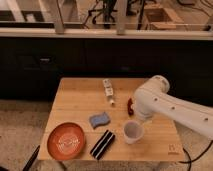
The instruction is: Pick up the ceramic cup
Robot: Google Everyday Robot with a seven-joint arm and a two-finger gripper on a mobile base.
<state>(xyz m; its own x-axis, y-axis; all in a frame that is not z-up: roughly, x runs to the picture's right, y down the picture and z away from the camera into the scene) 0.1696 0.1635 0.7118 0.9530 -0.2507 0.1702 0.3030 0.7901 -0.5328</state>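
Observation:
The ceramic cup [133,131] is small, white and round. It stands upright on the wooden table [75,100] near the front right. My white arm [170,107] reaches in from the right, and its bulky end hangs just above and behind the cup. The gripper [138,118] points down at the cup's far rim, mostly hidden under the arm's body. The cup rests on the table.
A wide orange bowl [66,141] sits at the front left. A blue sponge [99,119] and a black striped object [102,144] lie mid-front. A white bottle [108,90] lies toward the back, and a red object [130,105] sits beside the arm. A dark counter runs behind.

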